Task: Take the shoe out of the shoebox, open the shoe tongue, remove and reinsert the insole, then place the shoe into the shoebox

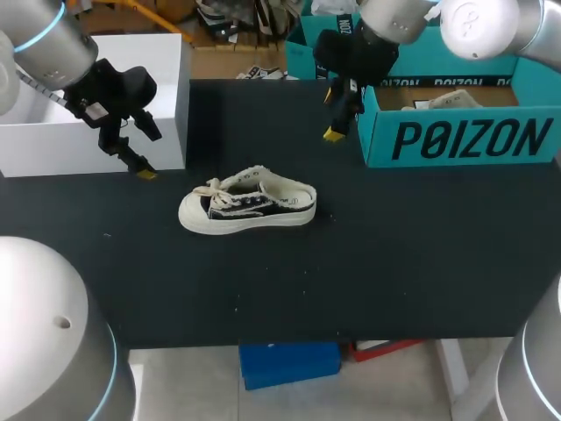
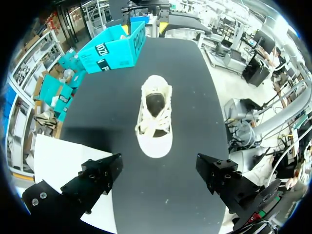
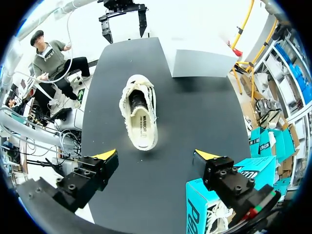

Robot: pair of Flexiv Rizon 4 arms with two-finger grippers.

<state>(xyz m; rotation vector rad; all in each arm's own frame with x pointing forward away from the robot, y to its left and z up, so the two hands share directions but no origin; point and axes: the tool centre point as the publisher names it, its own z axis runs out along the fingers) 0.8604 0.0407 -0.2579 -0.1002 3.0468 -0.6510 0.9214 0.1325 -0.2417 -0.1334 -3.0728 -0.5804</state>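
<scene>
The shoe (image 1: 248, 202) rests on its sole in the middle of the black table (image 1: 394, 263), toe toward 9 o'clock. The teal shoebox (image 1: 456, 140) stands at its 2 o'clock and a white box (image 1: 96, 105) at 10 o'clock. The left gripper (image 1: 140, 151) hangs at 10 o'clock and the right gripper (image 1: 337, 114) at 1 o'clock, both with fingers spread apart and holding nothing.

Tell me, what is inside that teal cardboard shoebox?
A pale cream-coloured shape lies inside the teal cardboard shoebox, possibly another shoe. The box wall and the right arm hide the rest.

A cream-and-black laced shoe (image 1: 248, 203) is seen upright on its sole, well apart from the open teal shoebox (image 1: 456, 140), heel turned towards it.
</scene>
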